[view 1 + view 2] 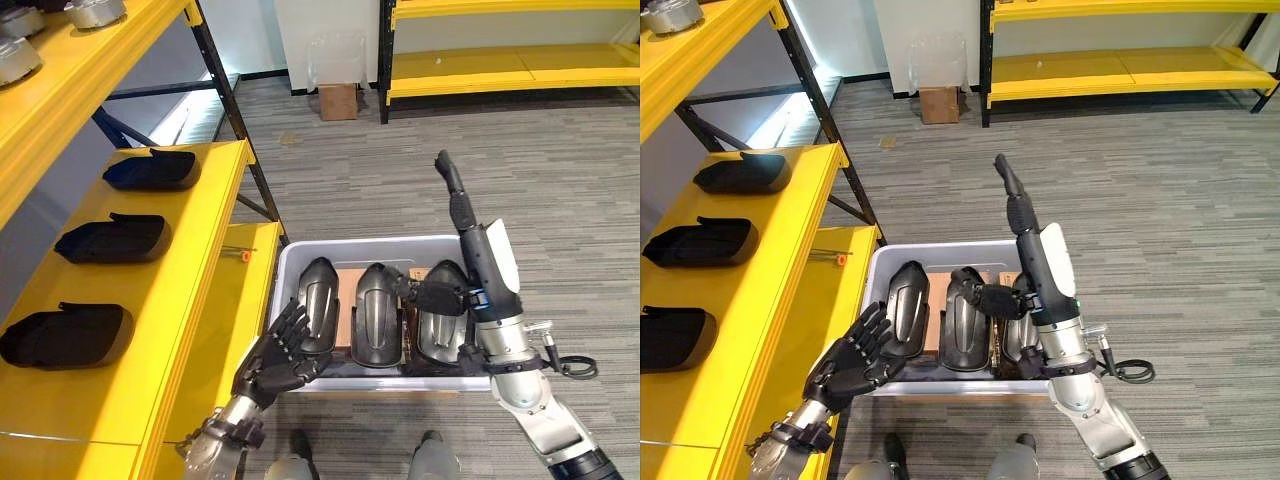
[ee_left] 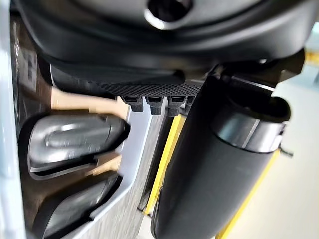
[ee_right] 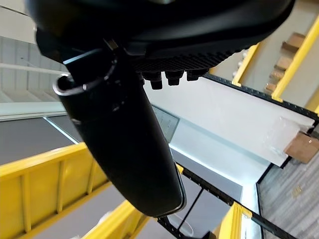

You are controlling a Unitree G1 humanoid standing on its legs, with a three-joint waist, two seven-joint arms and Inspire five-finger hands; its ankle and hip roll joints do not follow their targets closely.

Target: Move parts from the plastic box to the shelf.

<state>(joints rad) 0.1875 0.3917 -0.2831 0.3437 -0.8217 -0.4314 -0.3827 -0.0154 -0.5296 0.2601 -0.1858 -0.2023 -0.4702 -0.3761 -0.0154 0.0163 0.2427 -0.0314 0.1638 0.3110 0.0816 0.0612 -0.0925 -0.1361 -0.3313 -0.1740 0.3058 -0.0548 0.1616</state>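
- Left eye view: three dark parts upright in plastic box [image 1: 288,262], long axes front-to-back.
- Left hand [image 1: 281,354] fingers loosely spread, empty, near leftmost part [image 1: 318,302]; shelf [image 1: 200,300] just left.
- Right hand [image 1: 478,262] raised, straight-fingered, empty.

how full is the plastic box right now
Partly full: three dark parts stand side by side in the plastic box, with brown cardboard showing between them.
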